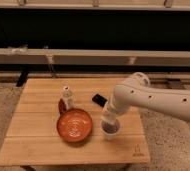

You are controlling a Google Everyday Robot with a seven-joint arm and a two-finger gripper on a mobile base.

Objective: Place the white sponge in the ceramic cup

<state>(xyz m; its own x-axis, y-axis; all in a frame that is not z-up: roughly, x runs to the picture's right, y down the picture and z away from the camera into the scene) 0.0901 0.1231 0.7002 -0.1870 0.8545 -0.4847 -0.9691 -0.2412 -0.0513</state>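
Observation:
The ceramic cup [111, 131] is a small white round cup on the wooden table [38, 145], just right of the orange bowl. My gripper [109, 120] hangs from the white arm that reaches in from the right. It points down directly over the cup's mouth, well above the rim. The white sponge does not show anywhere on the table. It is hidden, possibly behind the gripper or inside the cup.
A wide orange bowl [75, 125] sits left of the cup. A small upright white bottle [67, 95] stands behind the bowl with a dark red thing at its foot. A flat black slab [99, 100] lies behind the gripper. A railing runs behind the table.

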